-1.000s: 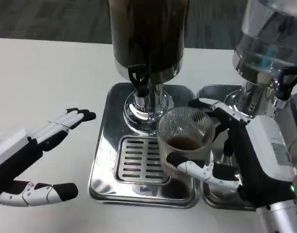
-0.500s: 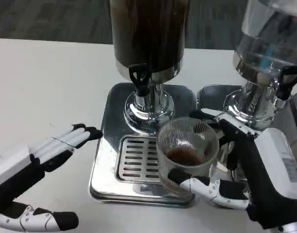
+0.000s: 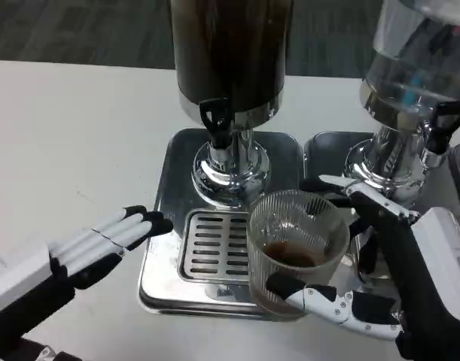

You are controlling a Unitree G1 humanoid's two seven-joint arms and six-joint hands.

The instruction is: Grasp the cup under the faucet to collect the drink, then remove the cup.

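Note:
A ribbed clear cup (image 3: 296,250) with a little dark drink in its bottom stands over the front right corner of the steel drip tray (image 3: 163,226). My right hand (image 3: 399,286) grips it, thumb across the near side and fingers around the far side. The black faucet (image 3: 216,120) of the dark drink dispenser (image 3: 230,53) hangs above the tray's back, well behind the cup. My left hand (image 3: 79,252) hovers open at the tray's left edge, fingers stretched toward the slotted grate (image 3: 212,247).
A second dispenser (image 3: 418,68) with clear liquid and its own black tap (image 3: 438,124) stands at the right on another steel tray (image 3: 320,147). White table (image 3: 64,135) lies to the left and behind.
My right hand has drawn the cup forward and slightly right, away from under the faucet toward the tray's front edge. My left hand has slid right and closer to the tray.

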